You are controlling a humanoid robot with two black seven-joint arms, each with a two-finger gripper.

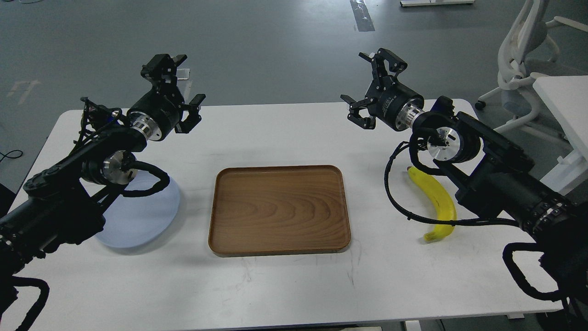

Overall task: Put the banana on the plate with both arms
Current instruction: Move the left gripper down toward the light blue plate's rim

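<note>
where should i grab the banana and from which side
Grip the banana across its thick middle, coming from above with the right gripper, which is nearest. It lies flat on the table, so only top and flanks are free; the curved, tapering ends would likely slip. The fingers should straddle its width.

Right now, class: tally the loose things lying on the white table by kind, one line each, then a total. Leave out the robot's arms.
Banana: 1
Plate: 1
Wooden tray: 1
Total: 3
</note>
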